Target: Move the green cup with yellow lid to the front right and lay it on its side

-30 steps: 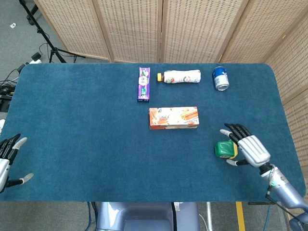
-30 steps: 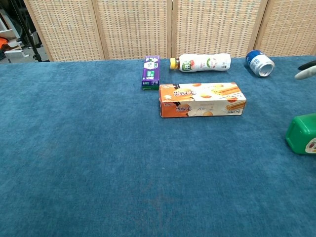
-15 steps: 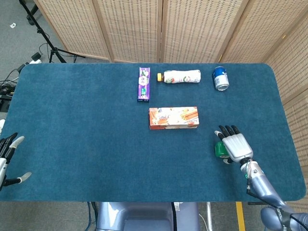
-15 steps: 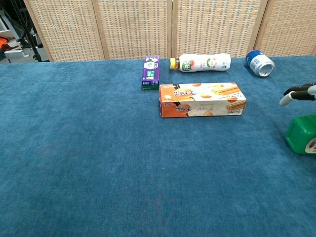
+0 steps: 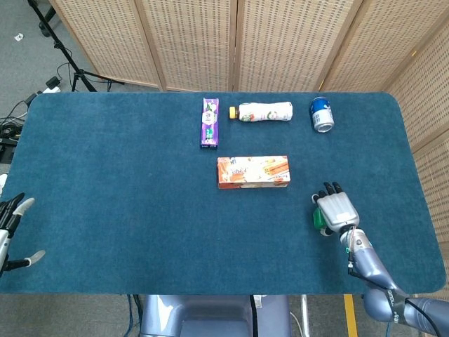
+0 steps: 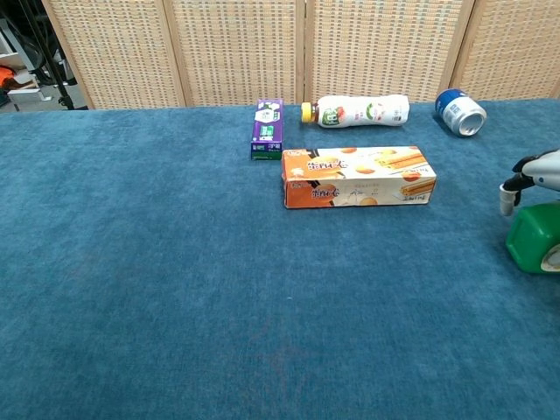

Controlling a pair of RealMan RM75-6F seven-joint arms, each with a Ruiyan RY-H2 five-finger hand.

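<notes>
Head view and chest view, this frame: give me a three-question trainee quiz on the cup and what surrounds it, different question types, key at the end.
1. True or false: the green cup stands upright.
2. Which hand is over the cup? A) left hand B) right hand
3. Fill in: the item lying nearest the cup is the orange ____.

Key
1. False: it lies on its side at the front right of the table.
2. B: the right hand covers it from above; whether it grips is unclear. The left hand is open at the left edge.
3. box.
</notes>
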